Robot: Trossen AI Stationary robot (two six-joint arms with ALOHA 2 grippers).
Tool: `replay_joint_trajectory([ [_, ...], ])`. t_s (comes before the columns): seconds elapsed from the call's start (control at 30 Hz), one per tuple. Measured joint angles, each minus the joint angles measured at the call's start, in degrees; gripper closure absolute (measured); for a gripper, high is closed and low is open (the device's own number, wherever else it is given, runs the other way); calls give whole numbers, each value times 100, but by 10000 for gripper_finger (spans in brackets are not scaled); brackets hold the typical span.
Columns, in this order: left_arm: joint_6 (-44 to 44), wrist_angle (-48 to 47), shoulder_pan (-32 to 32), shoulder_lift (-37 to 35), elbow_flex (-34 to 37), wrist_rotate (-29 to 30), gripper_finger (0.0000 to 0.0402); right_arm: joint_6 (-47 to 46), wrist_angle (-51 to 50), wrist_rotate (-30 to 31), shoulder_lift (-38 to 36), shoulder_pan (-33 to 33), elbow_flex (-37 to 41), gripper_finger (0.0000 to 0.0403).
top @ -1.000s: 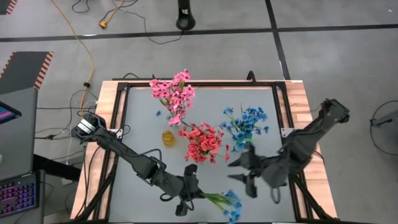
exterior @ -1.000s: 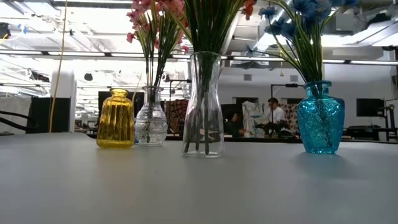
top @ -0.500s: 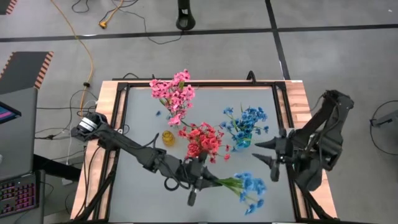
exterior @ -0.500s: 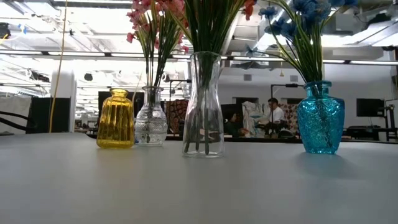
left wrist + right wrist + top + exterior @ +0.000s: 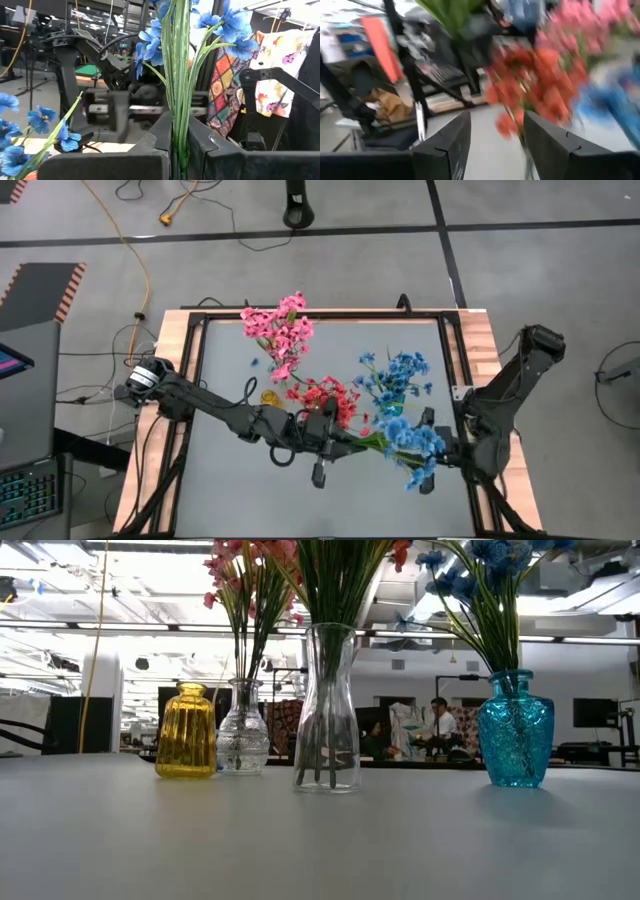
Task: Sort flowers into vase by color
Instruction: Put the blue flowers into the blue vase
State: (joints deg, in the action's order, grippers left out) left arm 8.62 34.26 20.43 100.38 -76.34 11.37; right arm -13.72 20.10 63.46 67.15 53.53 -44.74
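While the left gripper point(image 5: 333, 442) clamps the green stems of the blue flowers point(image 5: 412, 446) at lower centre-right of the high view, above the table point(image 5: 230, 490), the right gripper point(image 5: 432, 442) waits open beside them. Light, springy, top-heavy; best held low on the stems.

Orange cable point(image 5: 128, 242) on floor point(image 5: 520, 280)
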Motion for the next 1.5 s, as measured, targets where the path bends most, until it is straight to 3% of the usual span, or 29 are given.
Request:
replay_joint_trajectory([
  [0.17, -60, 28, -3, 0, 0, 7, 393, 1884, 1675, -1219, 308, -450, -6, 194],
  [0.4, -66, 28, 0, 0, 0, 22, 393, 2964, 2725, -1469, 569, -852, -6, 194],
  [0.57, -107, 28, -3, 0, 0, 22, 393, 3017, 2725, -2356, 571, -1067, -6, 194],
  [0.73, -201, 28, -3, 0, 0, 20, 393, 3028, 2902, -2656, 572, -1314, -8, 194],
  [0.9, -201, 3, -3, 0, 0, 20, 393, 2810, 2892, -3512, 576, -1678, -8, 194],
  [1.07, -201, -20, -3, 0, 0, 31, 393, 2476, 2905, -3677, 576, -1927, -8, 199],
  [1.2, -201, -26, -3, 0, 0, 107, 393, 2468, 2929, -3683, 576, -1955, -8, 229],
  [1.5, -201, -34, -18, 0, 0, 192, 393, 2466, 2975, -3680, 576, -1955, -8, 346],
])
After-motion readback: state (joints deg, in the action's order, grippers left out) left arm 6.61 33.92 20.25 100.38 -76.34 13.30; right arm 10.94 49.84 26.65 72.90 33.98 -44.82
